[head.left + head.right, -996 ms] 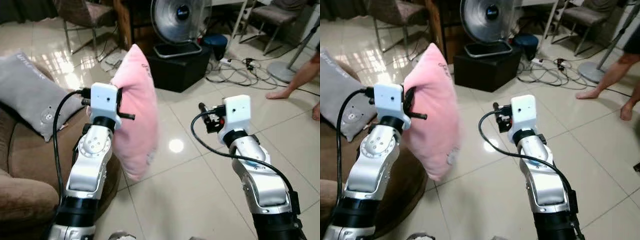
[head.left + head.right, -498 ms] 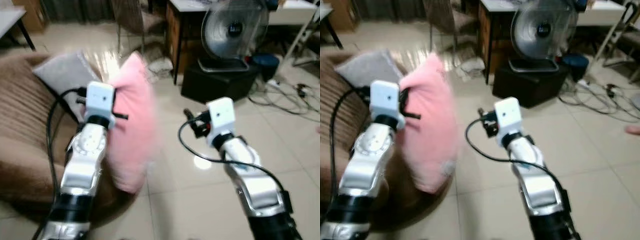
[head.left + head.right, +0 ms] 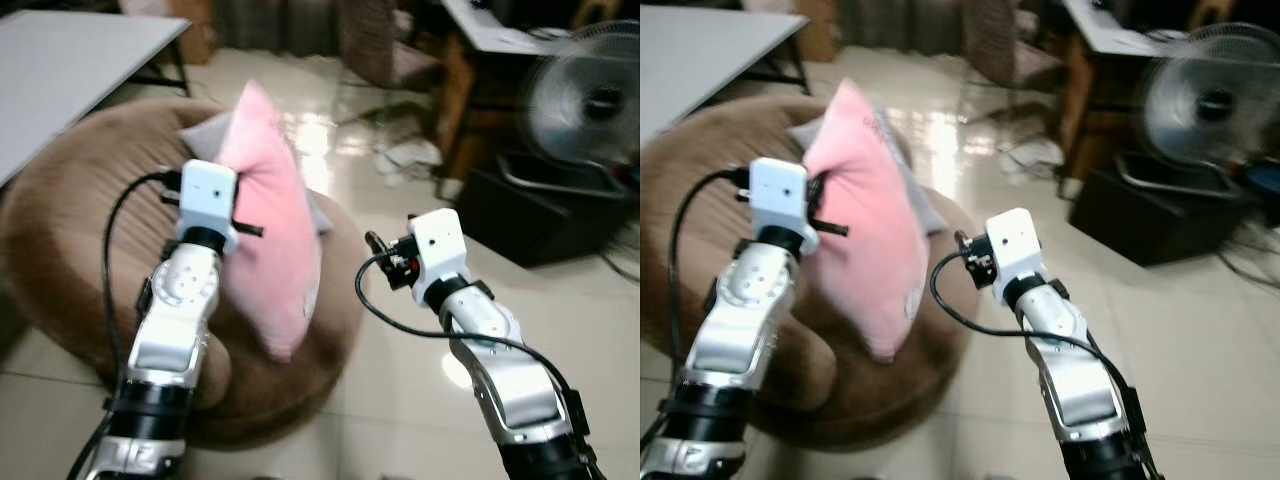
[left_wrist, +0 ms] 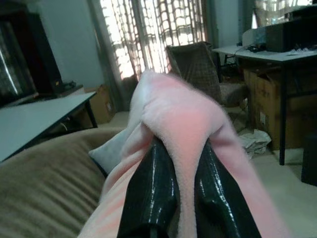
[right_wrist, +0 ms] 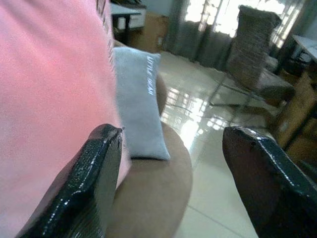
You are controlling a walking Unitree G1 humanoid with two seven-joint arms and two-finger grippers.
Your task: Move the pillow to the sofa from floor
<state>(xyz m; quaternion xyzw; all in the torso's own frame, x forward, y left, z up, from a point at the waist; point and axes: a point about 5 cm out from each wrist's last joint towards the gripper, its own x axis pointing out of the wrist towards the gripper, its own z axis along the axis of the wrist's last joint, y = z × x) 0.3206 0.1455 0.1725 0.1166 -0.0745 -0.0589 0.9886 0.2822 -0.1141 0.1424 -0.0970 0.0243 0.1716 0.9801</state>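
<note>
Above the brown sofa (image 3: 60, 230), left gripper (image 4: 181, 163) pinches the pink pillow's (image 3: 270, 240) edge; right gripper (image 5: 168, 173) gapes wide beside it.

The brown sofa (image 3: 60, 210) lies just behind and below the hanging pink pillow (image 3: 272, 230), its near seat bare. A grey cushion (image 5: 138, 106) takes the sofa's far edge. Right of the sofa, floor (image 3: 400, 400) lies open up to the fan (image 3: 1212, 110) on its black box.

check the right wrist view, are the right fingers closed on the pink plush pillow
No, the right gripper has its two black fingers spread wide, with the pink plush pillow beside one finger rather than pinched between them.
</note>
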